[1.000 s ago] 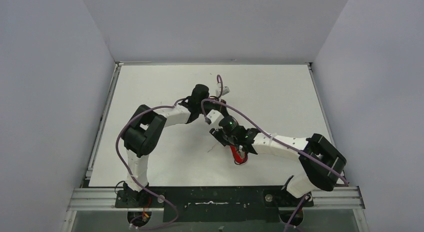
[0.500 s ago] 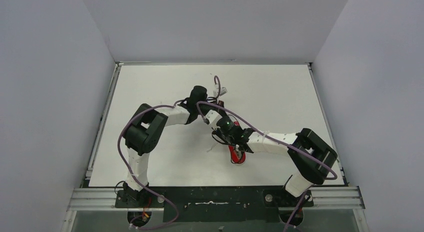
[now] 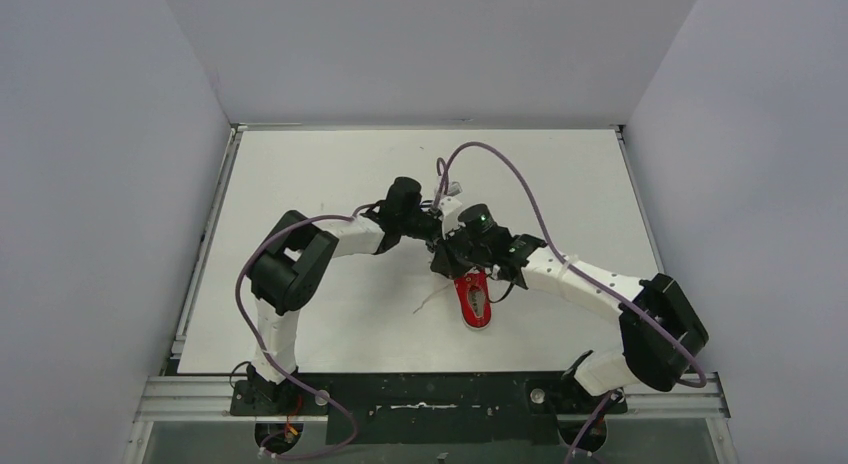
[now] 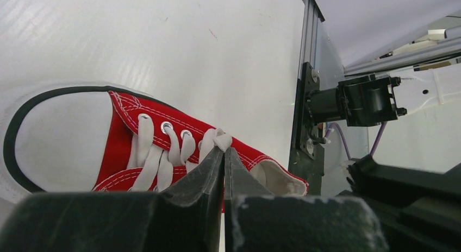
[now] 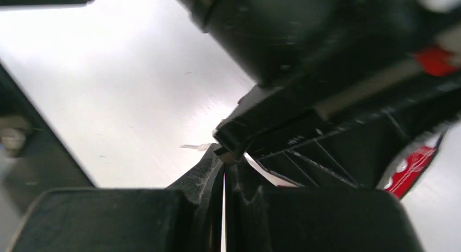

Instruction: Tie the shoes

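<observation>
Pinching a white lace [image 4: 220, 139] at frame centre, the left gripper [image 4: 223, 150] overlies the red sneaker [image 4: 118, 133]. Jaws of the right gripper [image 5: 223, 158] meet.

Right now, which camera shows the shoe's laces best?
The left wrist view: the laces fill it close up, crossing through the red sneaker's eyelets. The top external view shows the sneaker small, one strand trailing left. The right wrist view catches only a red sliver and a thin white strand.
</observation>
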Controlling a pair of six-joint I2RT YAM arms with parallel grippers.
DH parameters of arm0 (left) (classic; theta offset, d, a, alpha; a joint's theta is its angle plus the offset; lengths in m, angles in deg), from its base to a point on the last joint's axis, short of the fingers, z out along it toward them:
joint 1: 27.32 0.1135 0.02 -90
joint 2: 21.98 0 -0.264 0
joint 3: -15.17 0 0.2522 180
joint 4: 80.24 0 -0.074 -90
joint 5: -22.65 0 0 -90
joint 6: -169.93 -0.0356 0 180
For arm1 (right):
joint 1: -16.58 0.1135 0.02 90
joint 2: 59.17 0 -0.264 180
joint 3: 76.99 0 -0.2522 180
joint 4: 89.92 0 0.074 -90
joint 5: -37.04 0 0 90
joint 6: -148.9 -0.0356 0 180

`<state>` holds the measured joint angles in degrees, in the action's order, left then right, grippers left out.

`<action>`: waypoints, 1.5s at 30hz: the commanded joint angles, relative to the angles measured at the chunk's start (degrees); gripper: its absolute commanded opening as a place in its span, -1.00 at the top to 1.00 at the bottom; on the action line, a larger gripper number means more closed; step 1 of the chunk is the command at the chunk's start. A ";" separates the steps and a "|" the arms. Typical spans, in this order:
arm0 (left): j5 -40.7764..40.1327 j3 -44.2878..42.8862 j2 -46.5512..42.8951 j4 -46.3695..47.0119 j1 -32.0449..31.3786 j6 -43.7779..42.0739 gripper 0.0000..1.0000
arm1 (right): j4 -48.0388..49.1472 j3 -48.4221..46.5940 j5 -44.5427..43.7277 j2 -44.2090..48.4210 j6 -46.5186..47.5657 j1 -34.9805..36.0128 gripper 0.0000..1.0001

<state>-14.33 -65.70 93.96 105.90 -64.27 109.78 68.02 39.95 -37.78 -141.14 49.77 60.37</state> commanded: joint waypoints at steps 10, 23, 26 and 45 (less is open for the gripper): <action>-0.98 0.63 -4.48 2.96 0.38 3.38 1.00 | -59.80 -17.72 13.91 -0.03 -14.38 -16.39 1.00; -1.14 1.76 -3.79 4.37 1.15 5.18 1.00 | -58.04 -20.63 3.10 -16.57 -5.87 -24.21 0.87; -0.77 1.88 -3.89 4.23 1.48 5.52 1.00 | -56.57 -17.81 4.62 -16.93 -6.30 -24.09 0.73; 0.66 2.39 -4.99 4.84 1.62 7.07 1.00 | -3.68 2.60 27.33 1.02 -3.81 -25.42 0.22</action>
<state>-15.49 -63.40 92.89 107.94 -63.11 116.81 52.53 43.19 -14.22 -138.87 44.79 35.04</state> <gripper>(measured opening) 0.003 0.399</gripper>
